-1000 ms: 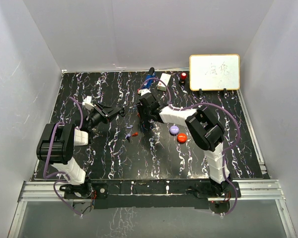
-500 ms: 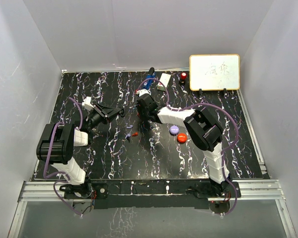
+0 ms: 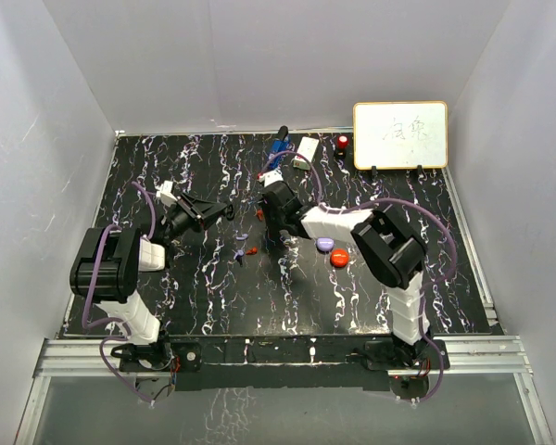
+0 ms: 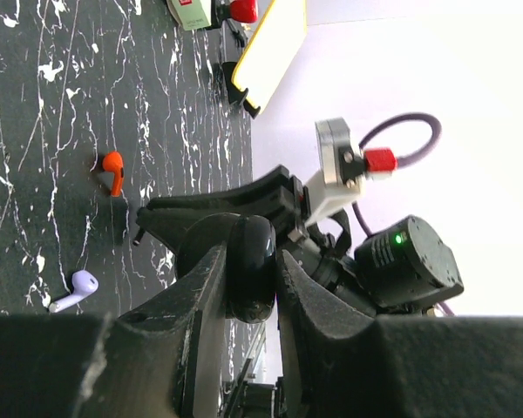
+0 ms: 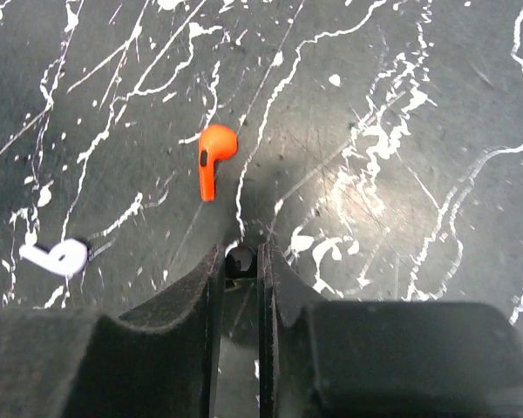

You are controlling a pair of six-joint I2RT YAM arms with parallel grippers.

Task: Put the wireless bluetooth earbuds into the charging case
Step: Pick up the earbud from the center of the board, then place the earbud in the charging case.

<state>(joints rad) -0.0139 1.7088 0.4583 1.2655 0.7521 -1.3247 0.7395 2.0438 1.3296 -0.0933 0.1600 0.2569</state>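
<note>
Resting just ahead of right gripper (image 5: 241, 254), slightly left, red earbud (image 5: 214, 157), untouched

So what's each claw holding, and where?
Left claw: a black rounded thing, pinched at its sides. Right claw: seemingly a tiny dark bit between its tips.

Bright, even light floods the white wall (image 4: 418, 87), blown out beyond the left gripper (image 4: 251, 257). Soft shadow falls ahead of the right gripper (image 5: 241, 257), its near fingers (image 5: 187, 296) blurred.

Plain white walls (image 3: 287, 56) enclose a black table (image 3: 213, 297) veined with white, evenly lit. A small whiteboard (image 3: 400, 134) stands at its far right corner.
</note>
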